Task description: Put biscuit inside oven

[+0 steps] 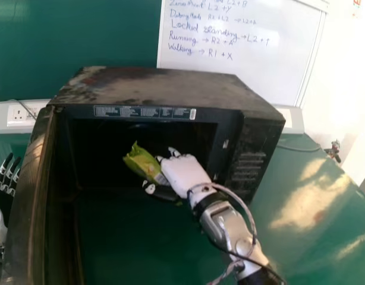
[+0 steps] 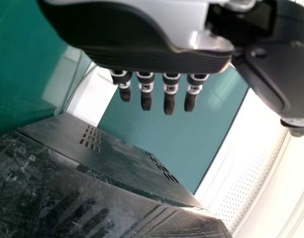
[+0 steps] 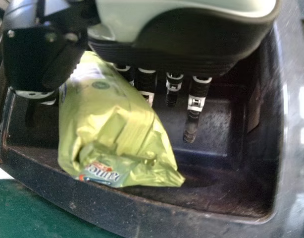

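My right hand [image 1: 185, 172] is at the mouth of the black oven [image 1: 170, 89], holding the green biscuit packet [image 1: 143, 162] in front of the dark cavity. In the right wrist view the packet [image 3: 110, 124] is pinched between the thumb and fingers of the right hand [image 3: 191, 39], over the oven's inner floor [image 3: 216, 193]. The oven door [image 1: 29, 196] stands open on the left. Beyond the door is my left hand [image 1: 5, 181], its fingers straight; in the left wrist view the left hand [image 2: 137, 49] has nothing in its fingers.
The oven stands on a green table [image 1: 307, 219]. Behind it are a whiteboard [image 1: 242, 41] and a socket panel [image 1: 21, 114] at the left. A cable runs along my right arm. A small object [image 1: 333, 151] lies at the table's right edge.
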Motion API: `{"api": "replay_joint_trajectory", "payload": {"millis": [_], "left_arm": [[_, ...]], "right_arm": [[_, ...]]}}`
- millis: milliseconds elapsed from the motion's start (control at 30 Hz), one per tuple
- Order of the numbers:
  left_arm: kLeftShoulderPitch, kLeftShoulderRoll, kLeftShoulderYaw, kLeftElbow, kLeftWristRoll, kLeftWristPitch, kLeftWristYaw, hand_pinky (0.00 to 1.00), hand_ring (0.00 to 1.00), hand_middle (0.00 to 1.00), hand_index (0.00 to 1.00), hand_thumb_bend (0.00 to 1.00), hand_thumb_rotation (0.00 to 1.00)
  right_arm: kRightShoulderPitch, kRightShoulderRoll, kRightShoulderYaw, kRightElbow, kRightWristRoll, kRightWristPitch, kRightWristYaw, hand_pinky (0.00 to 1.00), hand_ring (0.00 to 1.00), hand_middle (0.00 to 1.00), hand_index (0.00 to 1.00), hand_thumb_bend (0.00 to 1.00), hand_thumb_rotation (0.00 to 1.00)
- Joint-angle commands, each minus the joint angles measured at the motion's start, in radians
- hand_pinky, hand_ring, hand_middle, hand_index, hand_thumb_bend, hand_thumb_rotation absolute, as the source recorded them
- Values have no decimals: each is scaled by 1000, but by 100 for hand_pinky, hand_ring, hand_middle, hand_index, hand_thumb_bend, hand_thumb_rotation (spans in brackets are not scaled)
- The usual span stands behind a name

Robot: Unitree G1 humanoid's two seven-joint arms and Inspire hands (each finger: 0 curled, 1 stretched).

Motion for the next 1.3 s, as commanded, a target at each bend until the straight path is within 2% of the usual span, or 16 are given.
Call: {"api": "replay_joint_trajectory", "payload": {"millis": [0, 333, 567, 633, 767, 967, 1067, 1267], "left_arm": [[43, -51, -7, 37, -10, -5, 1, 0, 69, 79, 95, 2, 0], [41, -49, -6, 44, -15, -5, -9, 0, 68, 78, 95, 1, 0], [35, -41, -2, 61, -17, -8, -23, 0, 68, 79, 95, 1, 0], [35, -41, -1, 60, -18, -6, -24, 0, 69, 79, 95, 0, 0], [37, -42, -1, 55, -16, -3, -19, 0, 69, 78, 95, 1, 0], [40, -47, -3, 48, -13, -4, -10, 0, 69, 78, 94, 1, 0], [41, -49, -3, 45, -13, -3, -5, 0, 69, 78, 93, 2, 0], [41, -49, -3, 46, -16, -5, -10, 0, 68, 78, 94, 2, 0]], "right_arm": [[-47, 8, 11, 29, 14, -6, -30, 67, 55, 49, 50, 53, 0], [-124, 18, 29, 163, 29, -16, -91, 66, 56, 49, 49, 53, 0], [-188, 35, 46, 316, 56, -52, -197, 66, 55, 49, 50, 53, 0], [-210, 47, 53, 370, 60, -61, -239, 64, 50, 48, 49, 52, 0], [-271, 80, 73, 497, 71, -73, -301, 61, 47, 48, 49, 52, 0], [-352, 118, 97, 651, 102, -105, -355, 67, 48, 48, 49, 52, 0], [-384, 131, 118, 709, 102, -112, -387, 61, 48, 48, 49, 52, 0], [-425, 149, 137, 793, 118, -139, -440, 58, 48, 48, 49, 52, 0]]}}
